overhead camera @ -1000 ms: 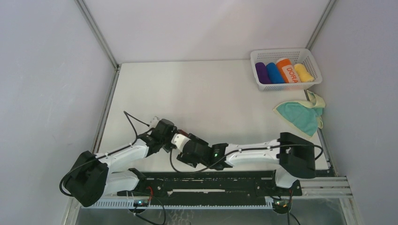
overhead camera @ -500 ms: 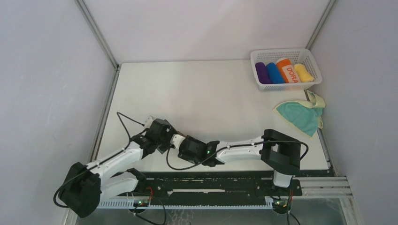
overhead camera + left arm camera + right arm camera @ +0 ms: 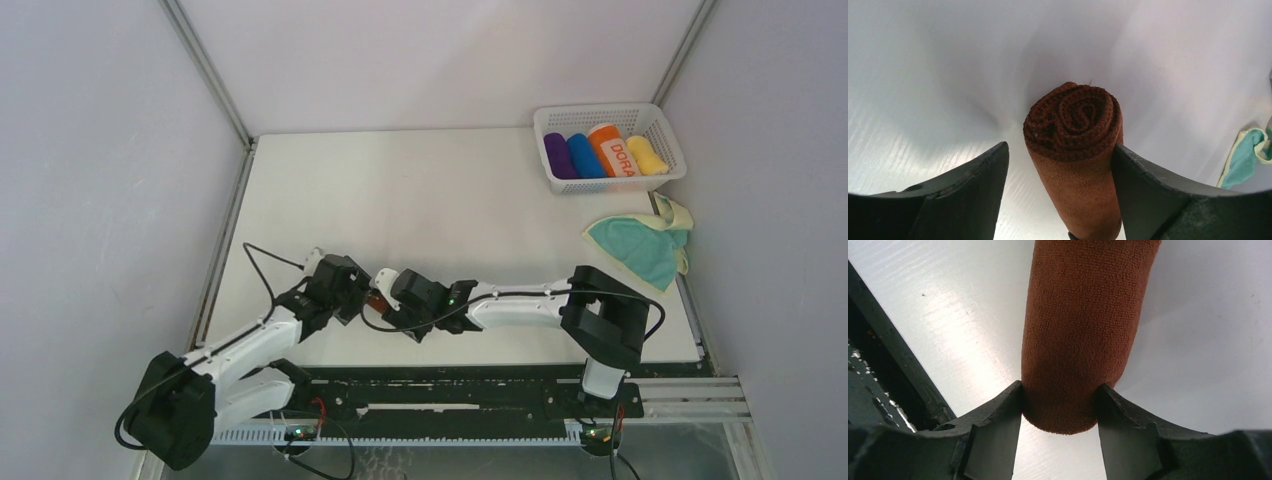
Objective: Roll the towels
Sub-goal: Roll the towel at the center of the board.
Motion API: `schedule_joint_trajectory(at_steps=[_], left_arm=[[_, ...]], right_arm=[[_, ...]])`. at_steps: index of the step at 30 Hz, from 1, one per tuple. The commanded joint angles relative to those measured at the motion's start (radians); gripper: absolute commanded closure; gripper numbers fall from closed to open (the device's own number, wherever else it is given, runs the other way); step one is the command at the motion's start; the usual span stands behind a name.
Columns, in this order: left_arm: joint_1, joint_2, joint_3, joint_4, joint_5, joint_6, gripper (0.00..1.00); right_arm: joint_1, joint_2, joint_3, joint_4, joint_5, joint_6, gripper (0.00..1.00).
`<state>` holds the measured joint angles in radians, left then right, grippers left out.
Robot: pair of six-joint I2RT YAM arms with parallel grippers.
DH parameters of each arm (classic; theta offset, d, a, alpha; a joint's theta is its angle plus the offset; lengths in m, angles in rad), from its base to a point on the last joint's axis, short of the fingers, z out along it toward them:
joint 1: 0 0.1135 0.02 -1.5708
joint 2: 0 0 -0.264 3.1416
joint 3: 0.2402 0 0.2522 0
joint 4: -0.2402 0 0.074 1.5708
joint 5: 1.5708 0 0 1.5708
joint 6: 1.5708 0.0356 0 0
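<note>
The rust-brown towel (image 3: 1083,325) is wound into a tight roll lying on the white table. Its spiral end (image 3: 1075,117) faces the left wrist camera. My right gripper (image 3: 1060,392) is shut on one end of the roll, with both fingers pressed into the cloth. My left gripper (image 3: 1059,146) straddles the other end and is open: its right finger (image 3: 1148,192) touches the roll, while its left finger (image 3: 973,192) stands clear of it. From above, only a sliver of the roll (image 3: 376,303) shows between the two grippers. The teal towel (image 3: 640,250), with its cream side showing, lies crumpled at the table's right edge.
A white basket (image 3: 620,183) at the far right corner holds purple, blue, orange "DORA" and yellow rolls. The arms' black base rail (image 3: 450,385) runs along the near edge. Grey walls enclose the table on three sides.
The right gripper has moved down to the roll and closed on its end. The left gripper has shifted slightly left and opened wider around the other end.
</note>
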<state>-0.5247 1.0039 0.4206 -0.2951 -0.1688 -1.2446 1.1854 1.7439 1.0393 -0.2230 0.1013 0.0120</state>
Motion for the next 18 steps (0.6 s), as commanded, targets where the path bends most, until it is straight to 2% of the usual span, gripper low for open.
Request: schedule_joint_trajectory(at_steps=[1, 8, 18], left_arm=[[0.005, 0.065, 0.028, 0.066, 0.009, 0.038, 0.25], [0.005, 0.174, 0.058, 0.062, 0.005, 0.033, 0.41], [0.005, 0.298, 0.097, 0.024, 0.059, 0.043, 0.48]], right_arm=[[-0.012, -0.006, 0.018, -0.036, -0.126, 0.048, 0.48], [-0.021, -0.012, 0.038, -0.052, -0.098, 0.047, 0.46], [0.096, -0.027, 0.152, -0.083, 0.278, -0.037, 0.30]])
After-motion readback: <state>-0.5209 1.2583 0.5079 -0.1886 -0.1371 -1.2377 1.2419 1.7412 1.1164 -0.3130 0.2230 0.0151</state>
